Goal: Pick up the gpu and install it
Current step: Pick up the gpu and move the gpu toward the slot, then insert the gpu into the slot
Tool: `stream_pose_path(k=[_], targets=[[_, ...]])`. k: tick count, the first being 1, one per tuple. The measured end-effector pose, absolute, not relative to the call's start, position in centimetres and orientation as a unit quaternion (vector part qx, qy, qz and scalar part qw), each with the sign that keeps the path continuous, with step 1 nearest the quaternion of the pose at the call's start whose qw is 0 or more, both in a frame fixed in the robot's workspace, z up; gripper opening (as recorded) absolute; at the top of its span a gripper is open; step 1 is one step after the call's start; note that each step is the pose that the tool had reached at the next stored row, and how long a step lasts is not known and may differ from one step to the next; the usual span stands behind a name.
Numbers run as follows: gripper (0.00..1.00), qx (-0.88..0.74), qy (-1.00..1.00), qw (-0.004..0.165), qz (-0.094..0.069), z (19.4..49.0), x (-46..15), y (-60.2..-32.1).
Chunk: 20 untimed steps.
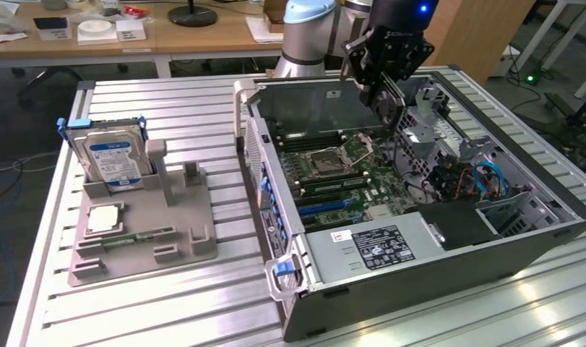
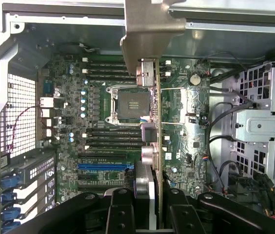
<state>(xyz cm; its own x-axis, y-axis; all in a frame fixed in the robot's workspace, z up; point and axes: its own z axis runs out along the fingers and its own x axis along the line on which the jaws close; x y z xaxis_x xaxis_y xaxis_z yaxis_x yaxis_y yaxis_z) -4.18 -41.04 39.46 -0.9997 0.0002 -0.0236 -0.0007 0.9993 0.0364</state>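
Grip looks narrow: I see the gripper [image 2: 149, 214] closed on the gpu [image 2: 156, 122], one black finger [image 2: 120, 212] on each side of the card's thin edge. In the wrist view the card runs edge-on away from the fingers, across the motherboard [image 2: 98, 97] beside the CPU socket [image 2: 130, 102], with its silvery bracket [image 2: 152, 29] at the far end. In the exterior view the gpu hangs inside the open computer case [image 1: 418, 289], seen mostly just below the fingers. I cannot tell whether it touches the board.
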Motion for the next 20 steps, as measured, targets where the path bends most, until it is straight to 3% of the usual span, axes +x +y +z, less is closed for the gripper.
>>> stream_pose_path(k=[20], targets=[[0.29,-0.053,0.998,0.011,0.019,39.46,-4.18,-41.04]])
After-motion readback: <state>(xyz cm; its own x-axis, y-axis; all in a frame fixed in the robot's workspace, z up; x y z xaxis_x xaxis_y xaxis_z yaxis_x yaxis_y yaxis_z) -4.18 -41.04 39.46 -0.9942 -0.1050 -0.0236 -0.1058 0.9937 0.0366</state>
